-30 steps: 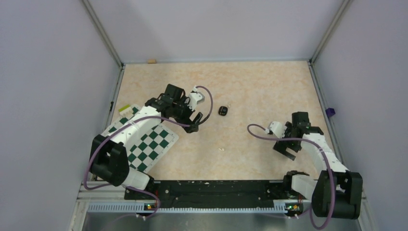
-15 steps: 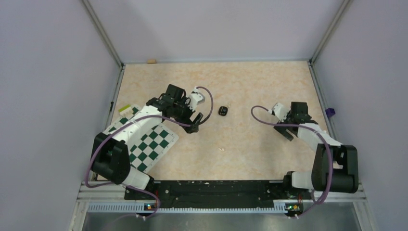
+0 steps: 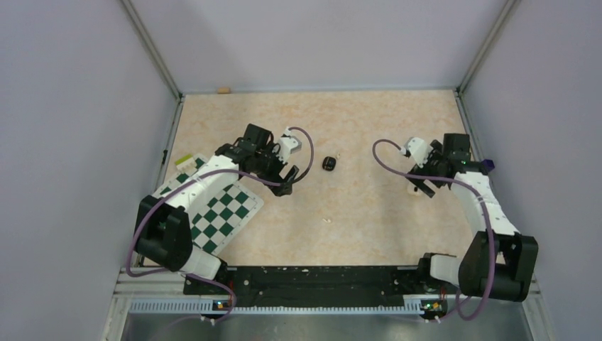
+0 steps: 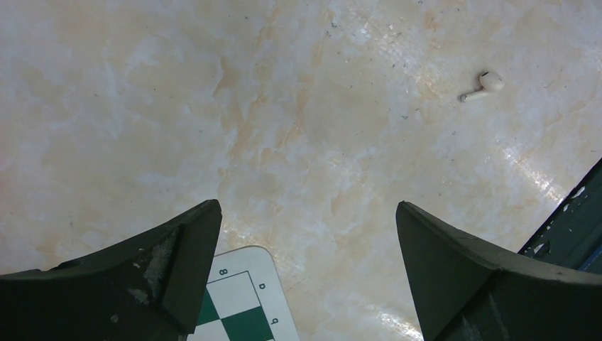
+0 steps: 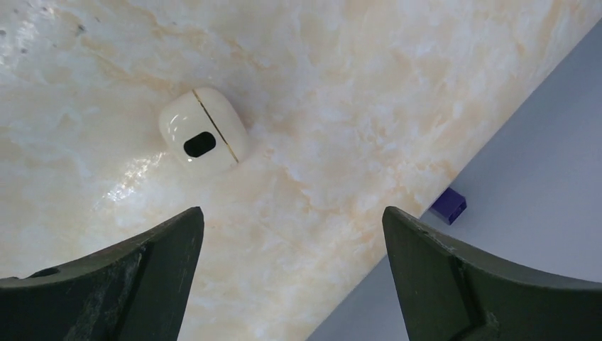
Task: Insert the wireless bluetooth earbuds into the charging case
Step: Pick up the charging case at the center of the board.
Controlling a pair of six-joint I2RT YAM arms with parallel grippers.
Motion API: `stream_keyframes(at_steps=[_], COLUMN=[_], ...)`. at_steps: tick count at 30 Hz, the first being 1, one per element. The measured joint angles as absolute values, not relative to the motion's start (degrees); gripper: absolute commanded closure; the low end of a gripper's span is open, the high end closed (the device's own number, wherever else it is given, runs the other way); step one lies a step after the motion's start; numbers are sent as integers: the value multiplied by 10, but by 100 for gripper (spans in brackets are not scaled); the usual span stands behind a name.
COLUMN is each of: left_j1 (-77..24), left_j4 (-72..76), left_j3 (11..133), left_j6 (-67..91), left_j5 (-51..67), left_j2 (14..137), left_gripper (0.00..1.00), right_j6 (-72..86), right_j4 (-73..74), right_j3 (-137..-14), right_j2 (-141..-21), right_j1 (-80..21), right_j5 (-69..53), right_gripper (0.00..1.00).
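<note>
Tabletop point(image 3: 369, 128) of pale marbled cream, seen from above, with two robot arms reaching in from the near edge.

The charging case point(image 5: 202, 135) lies flat on the table on the right side, close to the wall, just ahead of the right claw point(image 5: 291, 213). It is a small cream-white rounded box with a thin seam across it and a black oval mark on one half. The right claw is released – its two dark fingers stand wide apart with nothing between them, and the case sits beyond the tips, nearer one finger than the other. From overhead the case is lost against the pale table.

The earbuds point(image 3: 329, 164) show only as tiny white stemmed pieces near the middle of the table, well apart from the case. The left claw point(image 4: 305, 209) is released too and empty, hanging near a corner of a green-and-white chequered mat point(image 3: 234, 206).

The case looks light, hard and slick, so it may well skid or squirt out of a pinch; the safest hold is probably across its two broad sides, clear of the seam. The earbuds look lighter and more slippery, best nipped at the fingertips across their widest part.

The seam appears closed, so what is inside the case cannot be seen – it would likely need opening first.

Also present: a small glossy black lump, and a small purple block point(image 5: 449, 205) by the right wall.
</note>
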State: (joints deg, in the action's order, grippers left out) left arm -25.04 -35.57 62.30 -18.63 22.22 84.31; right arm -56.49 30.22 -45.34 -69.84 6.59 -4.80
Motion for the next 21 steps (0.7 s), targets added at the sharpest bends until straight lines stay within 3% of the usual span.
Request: stream_keyframes(at_steps=[8,21], left_j1=[-249,-247], left_j4=[-356,-358], left_j3=[623,623], left_j6=[-187,-195], left_j5=[222,232], left_j2=[850,851], left_gripper=[1,1], right_j6=[-597,-668], right_j4=[424,521], right_j3=[-611,-680], right_j2=[-802,-1009], right_j1=[70,100], right_j5=[-137,-166], right_gripper=[13,22])
